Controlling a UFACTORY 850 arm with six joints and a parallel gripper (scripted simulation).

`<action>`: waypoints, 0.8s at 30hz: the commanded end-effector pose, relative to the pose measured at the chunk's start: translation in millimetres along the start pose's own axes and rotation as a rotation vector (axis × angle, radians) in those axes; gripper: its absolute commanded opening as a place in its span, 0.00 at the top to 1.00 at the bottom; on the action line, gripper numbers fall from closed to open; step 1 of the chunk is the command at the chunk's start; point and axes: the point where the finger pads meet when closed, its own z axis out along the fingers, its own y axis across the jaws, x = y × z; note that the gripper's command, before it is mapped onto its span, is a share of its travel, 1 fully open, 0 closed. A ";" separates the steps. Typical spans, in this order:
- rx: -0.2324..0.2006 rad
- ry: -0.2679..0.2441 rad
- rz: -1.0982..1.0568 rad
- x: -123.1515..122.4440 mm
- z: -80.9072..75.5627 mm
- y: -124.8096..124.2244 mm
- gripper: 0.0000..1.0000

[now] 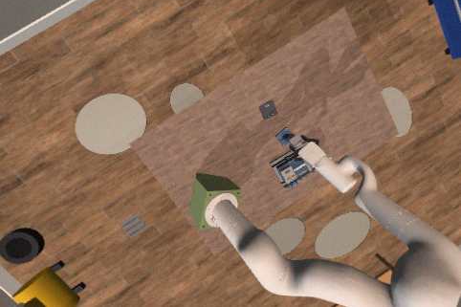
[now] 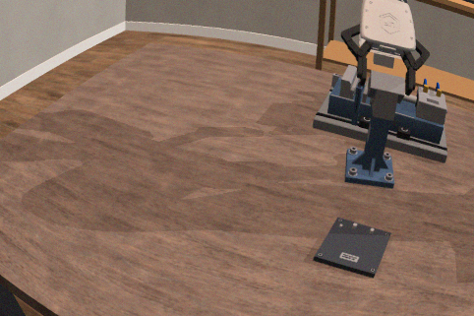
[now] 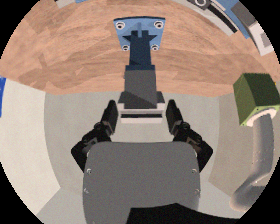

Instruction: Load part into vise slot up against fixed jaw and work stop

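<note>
The part, a grey block (image 2: 385, 96), sits on top of the blue V-block stand (image 2: 370, 158), in front of the vise (image 2: 393, 114). My gripper (image 2: 385, 83) reaches in at it aslant, from the vise's side, open, with one finger on each side of the block. In the wrist view the block (image 3: 141, 91) lies just beyond my fingertips, above the V-block's base (image 3: 140, 34). The dark infeed plate (image 2: 352, 246) lies bare near the table's front. From above, my gripper (image 1: 296, 142) is at the V-block (image 1: 284, 136), next to the vise (image 1: 291, 169) and below the infeed plate (image 1: 268, 109).
A wooden shelf frame (image 2: 339, 33) stands behind the vise. A green box at the end of a white arm segment is held over the table's left side, seen from above. Two small fittings, one yellow-tipped and one blue-tipped, stand on the vise's right end.
</note>
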 end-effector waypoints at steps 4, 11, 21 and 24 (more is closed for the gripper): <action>0.002 -0.029 -0.001 0.1 -0.4 -0.7 0.11; 0.002 -0.047 -0.001 0.3 -0.4 -0.7 0.11; 0.002 -0.064 -0.001 0.5 -0.4 -0.7 0.11; 0.002 -0.066 -0.001 0.6 -0.4 -0.7 0.11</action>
